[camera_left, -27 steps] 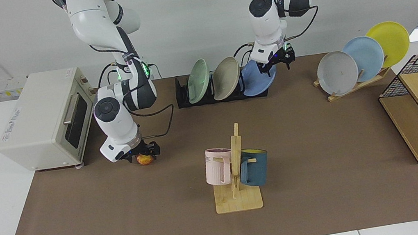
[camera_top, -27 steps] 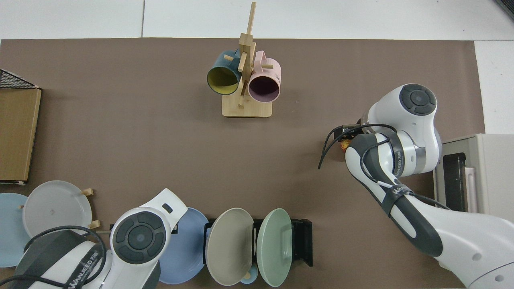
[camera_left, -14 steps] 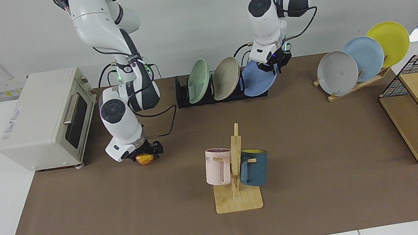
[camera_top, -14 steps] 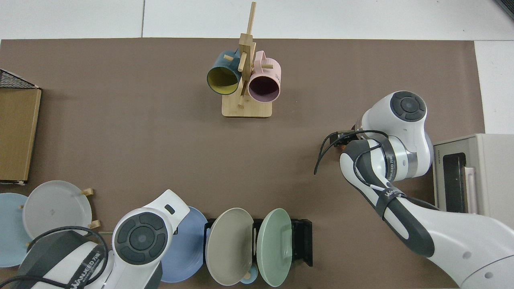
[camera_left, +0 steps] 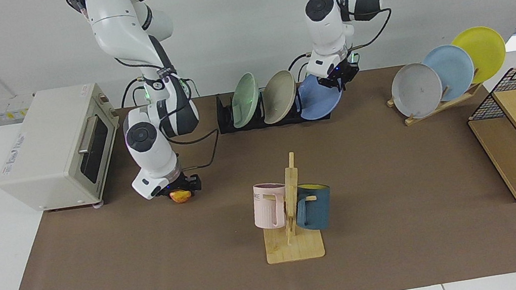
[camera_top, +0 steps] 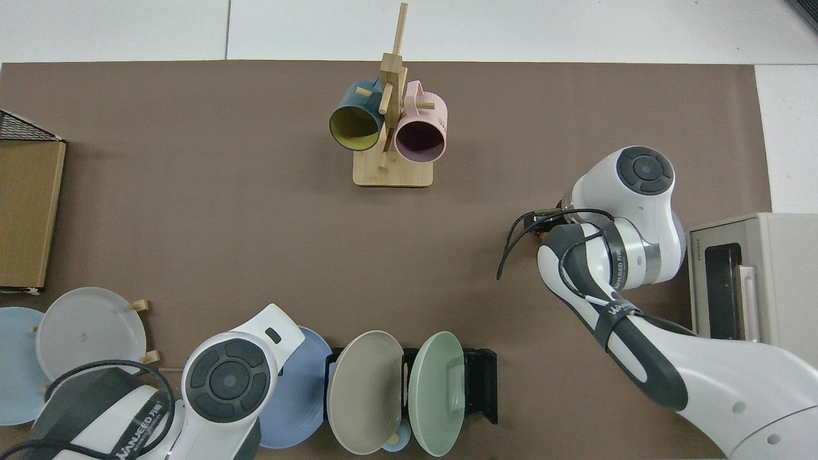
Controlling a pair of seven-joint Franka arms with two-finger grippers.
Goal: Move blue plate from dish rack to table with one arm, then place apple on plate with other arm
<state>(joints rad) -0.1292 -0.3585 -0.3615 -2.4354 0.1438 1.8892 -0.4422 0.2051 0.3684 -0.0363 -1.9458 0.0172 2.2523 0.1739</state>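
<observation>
Blue plate (camera_left: 318, 99) sits in the dish rack (camera_left: 274, 114) at 12 o'clock, left end effector (camera_left: 339, 76) seemingly pinching its rim. Right end effector (camera_left: 178, 191) clamps the apple (camera_left: 179, 196) at 9 o'clock. A shallow pinch could drop the plate.

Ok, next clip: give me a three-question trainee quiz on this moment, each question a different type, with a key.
1. True or false: the blue plate already lies flat on the table.
2. Which arm's gripper is at the apple? A) left B) right C) neither
3. Fill in: the dish rack holds ___ plates.

Key:
1. False. It leans in the rack's end slot, with the left gripper at its upper rim.
2. B. The right gripper is down over the apple, by the toaster oven.
3. Three: green, beige and blue.
</observation>
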